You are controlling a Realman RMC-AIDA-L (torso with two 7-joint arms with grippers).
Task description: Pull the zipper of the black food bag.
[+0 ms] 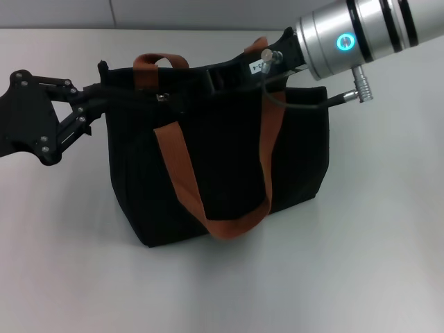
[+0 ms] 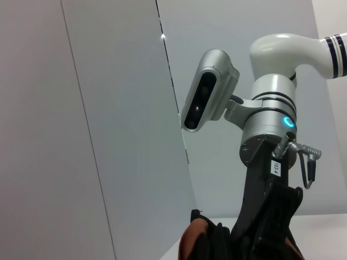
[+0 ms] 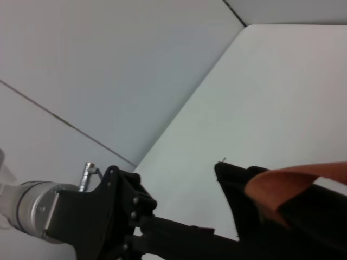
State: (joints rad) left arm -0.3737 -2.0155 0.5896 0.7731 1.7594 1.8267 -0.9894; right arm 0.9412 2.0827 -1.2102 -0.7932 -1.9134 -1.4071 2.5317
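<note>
The black food bag (image 1: 222, 173) stands upright in the middle of the table, with two rust-brown handles (image 1: 177, 166). The small silver zipper pull (image 1: 164, 97) sits on the top edge, near the bag's left end. My left gripper (image 1: 111, 92) reaches in from the left, its fingers pinching the bag's top left corner. It also shows in the right wrist view (image 3: 162, 235), beside the bag's corner (image 3: 230, 179). My right gripper (image 1: 208, 78) comes from the upper right and grips the pull, drawing it along the bag's top. It also shows in the left wrist view (image 2: 265, 216).
The white table (image 1: 374, 263) lies open in front of the bag and to its right. A grey wall (image 1: 173, 14) runs behind it. The right arm's cable (image 1: 305, 105) hangs across the bag's top right edge.
</note>
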